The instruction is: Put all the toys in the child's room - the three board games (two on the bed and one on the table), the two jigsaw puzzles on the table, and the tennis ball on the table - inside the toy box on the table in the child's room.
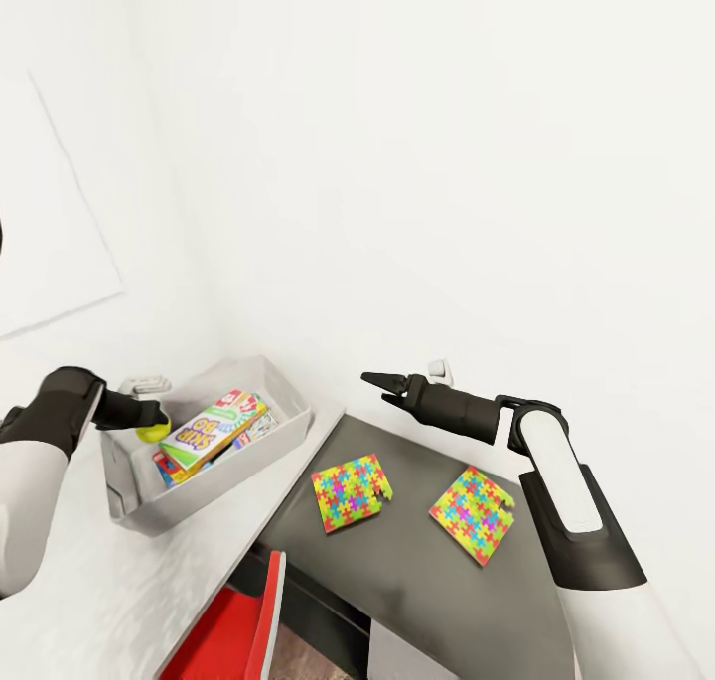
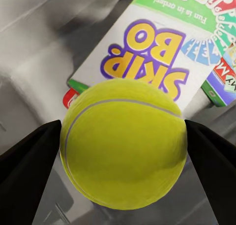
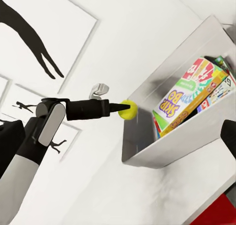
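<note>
Resting between the two black fingers [image 2: 29, 166] of the left gripper [image 1: 149, 420], the tennis ball [image 1: 154, 423] is clamped on both sides and hangs over the near-left end of the toy box [image 1: 288, 424], just above its rim. In the left wrist view the ball [image 2: 124, 144] sits directly over the SKIP-BO board game [image 2: 162, 57], which lies inside the bin with at least one more game box [image 2: 223, 75] tucked under its edge. The SKIP-BO box [image 1: 214, 429] lies tilted on the stack below it, its lettering facing up, and nothing stands between the ball and that lid.

The bin sits on the light grey part of the table [image 1: 119, 591], close to the white wall. On the adjoining dark grey top [image 1: 417, 581] lie the two jigsaw puzzles, one [image 1: 351, 491] near the bin's right end and the other [image 1: 474, 514] well apart to its right, both flat and untouched.

The right gripper [image 1: 379, 386] hovers above the dark top, behind the puzzles, with its fingers slightly parted and nothing between them. A red piece of furniture [image 1: 238, 630] stands below the desk edge. Framed silhouette prints [image 3: 46, 35] hang on the wall behind the left arm.
</note>
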You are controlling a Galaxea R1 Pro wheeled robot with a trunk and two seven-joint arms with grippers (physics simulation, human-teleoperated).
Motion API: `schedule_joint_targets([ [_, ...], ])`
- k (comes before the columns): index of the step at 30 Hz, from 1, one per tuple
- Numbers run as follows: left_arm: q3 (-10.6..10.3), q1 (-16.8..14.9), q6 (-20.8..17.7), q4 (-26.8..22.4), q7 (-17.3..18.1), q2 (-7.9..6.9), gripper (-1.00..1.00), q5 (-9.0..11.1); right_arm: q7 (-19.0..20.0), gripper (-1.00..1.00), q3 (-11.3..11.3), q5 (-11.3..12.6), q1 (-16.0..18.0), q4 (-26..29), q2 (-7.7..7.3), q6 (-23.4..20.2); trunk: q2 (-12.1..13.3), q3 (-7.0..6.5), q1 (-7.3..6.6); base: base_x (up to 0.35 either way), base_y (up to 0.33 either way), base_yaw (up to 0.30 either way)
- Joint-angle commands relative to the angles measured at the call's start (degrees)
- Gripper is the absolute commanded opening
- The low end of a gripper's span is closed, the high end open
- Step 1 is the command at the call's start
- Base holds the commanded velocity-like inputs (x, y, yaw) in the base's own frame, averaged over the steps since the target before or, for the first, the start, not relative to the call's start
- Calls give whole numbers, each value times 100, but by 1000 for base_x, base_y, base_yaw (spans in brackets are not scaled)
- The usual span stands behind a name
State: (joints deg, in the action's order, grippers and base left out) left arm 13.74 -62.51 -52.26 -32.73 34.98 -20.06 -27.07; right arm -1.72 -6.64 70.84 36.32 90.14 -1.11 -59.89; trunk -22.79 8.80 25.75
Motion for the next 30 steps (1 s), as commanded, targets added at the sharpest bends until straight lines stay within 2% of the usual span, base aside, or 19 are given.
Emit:
schedule_joint_targets([
  [1,-29,-5,-25,-5,59,3,-100,-62,-19,100,-4,18,6,3,-4,-11,-13,20,3,0,0,0],
  [14,-175,-5,-95,-5,75,2,-100,-64,-23,100,-4,16,14,3,-3,-11,-13,44,3,0,0,0],
  [21,-659,-2,-230,-5,80,-6,-100,-62,-30,100,-4,13,15,3,4,-11,-13,44,3,0,0,0],
  [30,-771,-1,-243,-5,87,0,-100,-62,-30,100,-4,14,20,3,-1,-11,-13,44,3,0,0,0],
])
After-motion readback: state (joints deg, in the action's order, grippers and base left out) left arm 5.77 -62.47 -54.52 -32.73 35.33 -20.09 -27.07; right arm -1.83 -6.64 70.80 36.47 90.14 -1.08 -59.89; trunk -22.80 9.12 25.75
